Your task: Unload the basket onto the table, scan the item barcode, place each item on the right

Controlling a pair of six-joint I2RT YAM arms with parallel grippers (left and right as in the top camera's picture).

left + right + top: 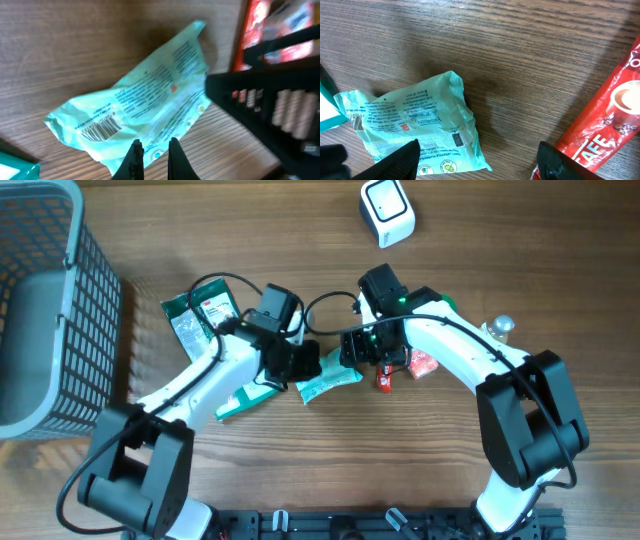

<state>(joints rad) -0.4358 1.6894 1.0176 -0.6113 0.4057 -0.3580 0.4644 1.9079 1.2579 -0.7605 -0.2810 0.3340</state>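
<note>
The pouch (328,383) is held above the table (520,250), midway between my two arms. My left pincer (153,152) sits at its left edge, pinched onto it. My right pincer (480,167) hangs over its right end, jaws spread. The sachet (385,378) lies just right of the pouch, under my right arm. The scanner (386,212) stands behind both, well apart. Flat packets (205,315) lie to the left, beside the basket (40,310) at the table's left edge.

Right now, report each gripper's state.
Left gripper: shut on the pale teal plastic packet.
Right gripper: open, empty.
</note>
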